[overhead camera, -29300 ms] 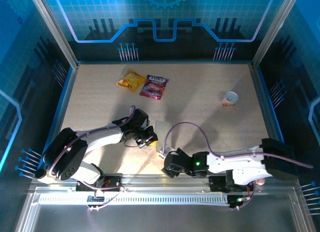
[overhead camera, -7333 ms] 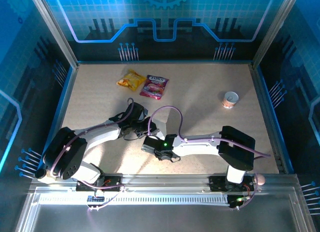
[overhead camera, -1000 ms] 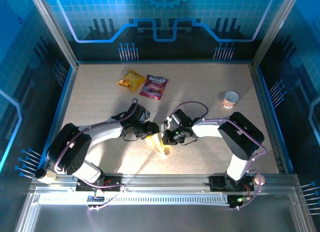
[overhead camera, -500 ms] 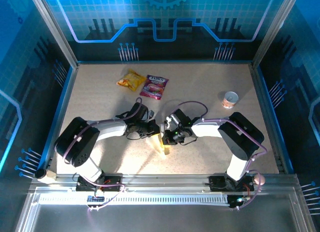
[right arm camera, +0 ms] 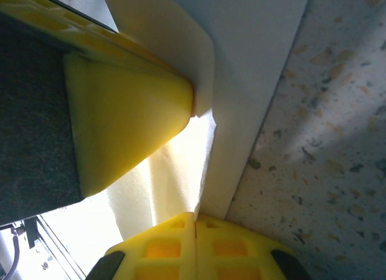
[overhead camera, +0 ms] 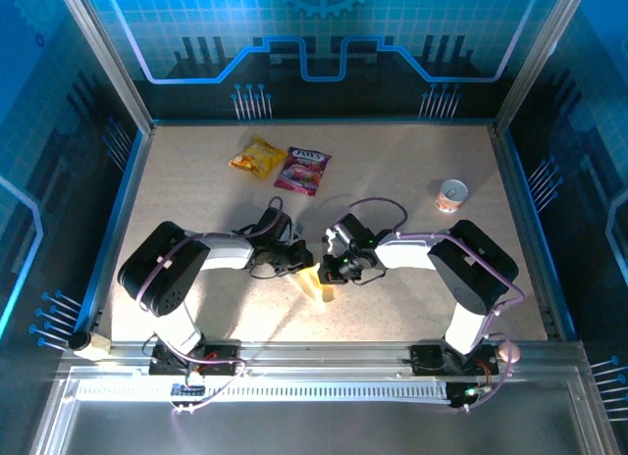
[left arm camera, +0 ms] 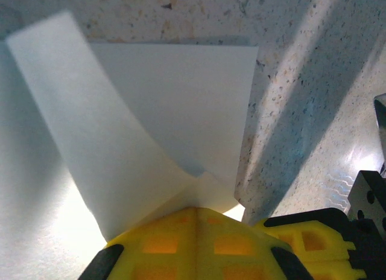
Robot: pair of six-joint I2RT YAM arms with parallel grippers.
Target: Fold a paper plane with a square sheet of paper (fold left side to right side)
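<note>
The thin white square sheet of paper (left arm camera: 181, 99) lies on the speckled beige table (overhead camera: 196, 180). It is closer to the near edge than the far one, and roughly midway between the left and right edges. One side is lifted and curls over the part that lies flat.

The left gripper (left arm camera: 194, 218) has its yellow jaws pressed together, with the tip of the raised flap caught at their seam. The right gripper (right arm camera: 196, 224) is likewise closed, and the bent edge of the sheet runs into its tips. The two grippers sit just beside each other.

The main danger, as I judge it, is two tight pinches so close together on such thin paper. If the arms pull apart or travel at different rates, the sheet could tear or crumple between them. Nothing weighs down the flat part, so it may slide, bringing the flap down skewed and leaving a crooked crease. The fingers could also knock together.
</note>
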